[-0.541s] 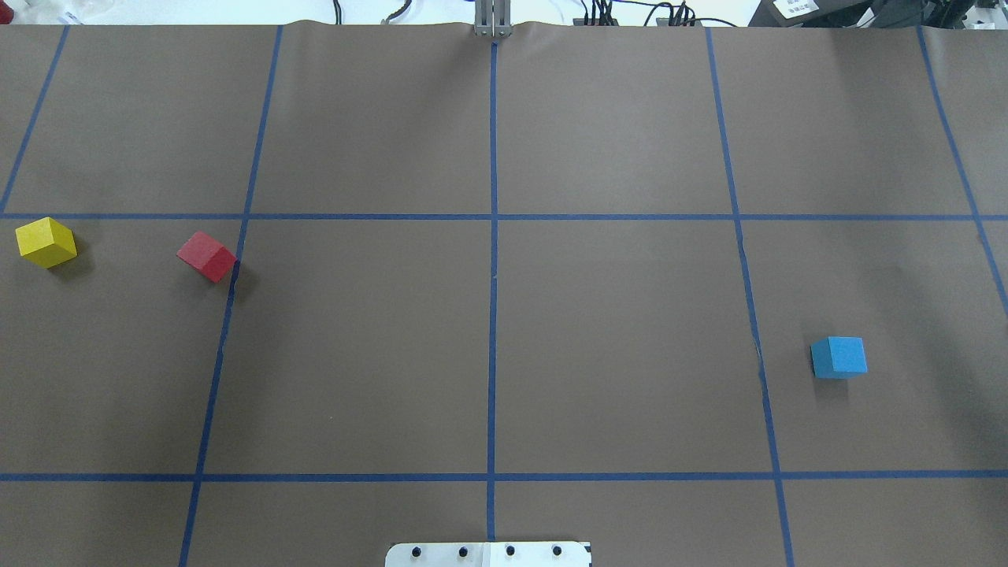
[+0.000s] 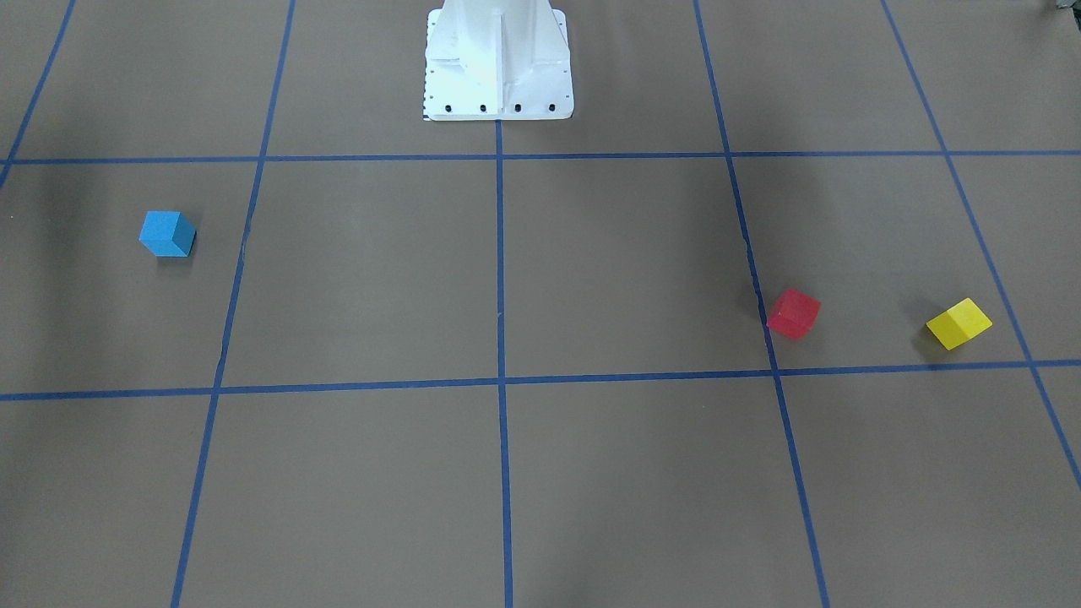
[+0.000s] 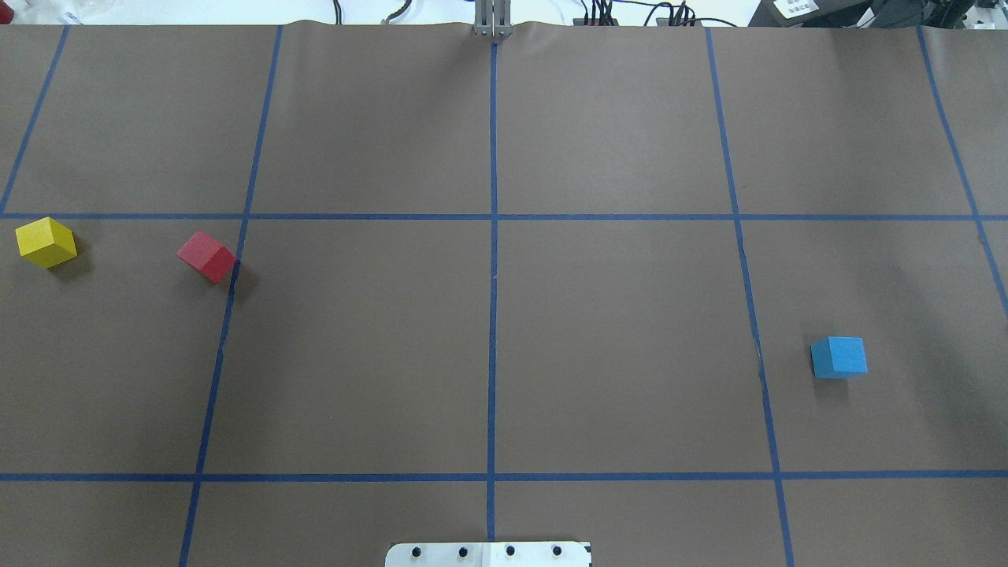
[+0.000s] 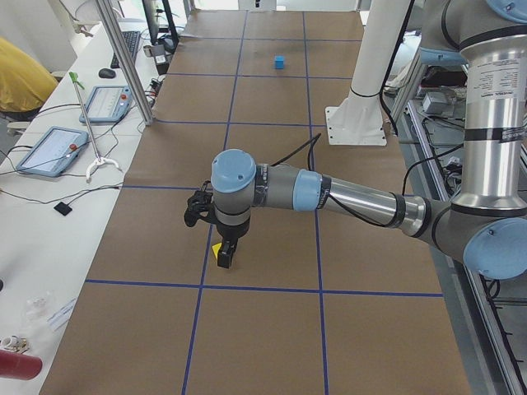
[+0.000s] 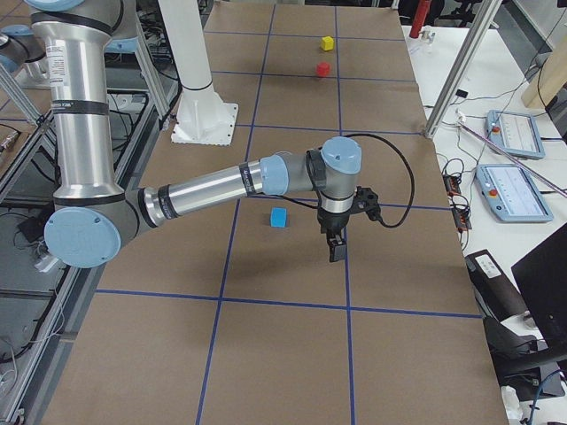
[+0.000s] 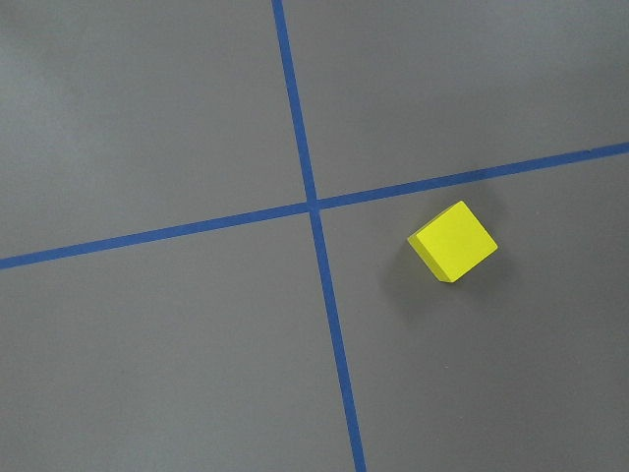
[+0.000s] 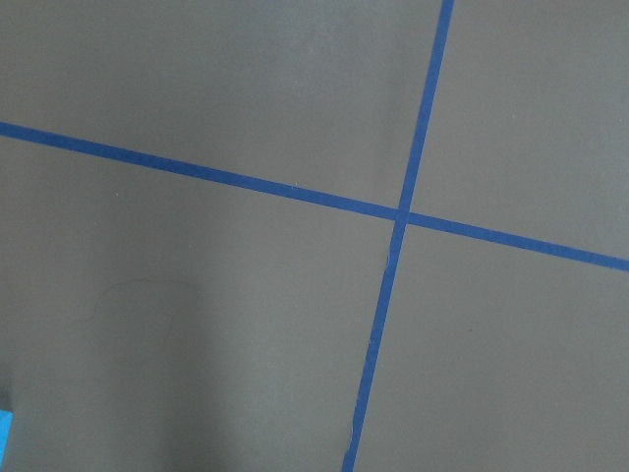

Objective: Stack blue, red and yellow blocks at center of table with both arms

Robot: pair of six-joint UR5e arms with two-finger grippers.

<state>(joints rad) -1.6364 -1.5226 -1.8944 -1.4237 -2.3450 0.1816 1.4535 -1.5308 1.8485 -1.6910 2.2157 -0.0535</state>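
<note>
Matte yellow cube [image 3: 46, 242] at the brown counter's [image 3: 614, 331] far left, left hand [image 4: 223, 260] over it, red cube [image 3: 207, 256] touching a blue tape line [image 3: 224, 331], sky-blue cube [image 3: 839, 357] well right, right hand [image 5: 336, 251] near it, both hands empty, cannot tell whether either is open.

Bare table [image 3: 492, 346] centre between blocks [image 3: 206, 257]

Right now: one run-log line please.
stack: not started | blue block: robot's right, alone | red block, yellow block: left, apart | left gripper: by yellow, empty, open or closed unclear | right gripper: by blue, empty, open or closed unclear
</note>
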